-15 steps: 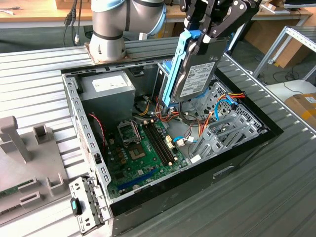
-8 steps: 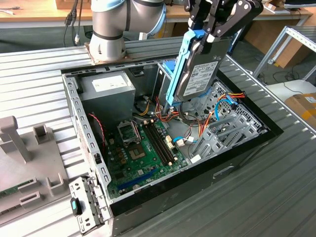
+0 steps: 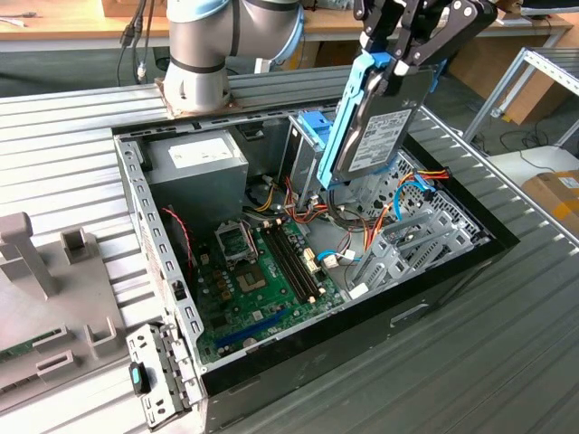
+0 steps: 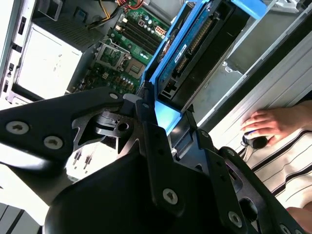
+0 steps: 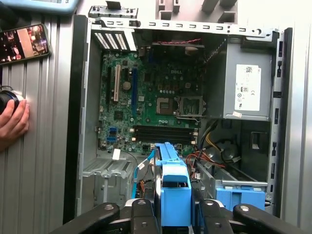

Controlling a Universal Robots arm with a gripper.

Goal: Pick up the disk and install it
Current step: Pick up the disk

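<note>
Bright, even light in the exterior view, soft shadows deep inside the computer case (image 3: 362, 336), white glare washing out the power supply box (image 4: 48, 63) in the second wrist view, near end of the disk (image 4: 176, 53) glowing pale blue there

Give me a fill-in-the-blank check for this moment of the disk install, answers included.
1. The end effector is shut on the disk, whose carrier rails are ____.
2. The disk hangs ____ the open computer case, not yet seated in it.
3. The power supply box bears a ____ sticker.
4. In the first wrist view, a person's ____ lies on the table beside the case.
Missing words: blue; above; white; hand.
</note>
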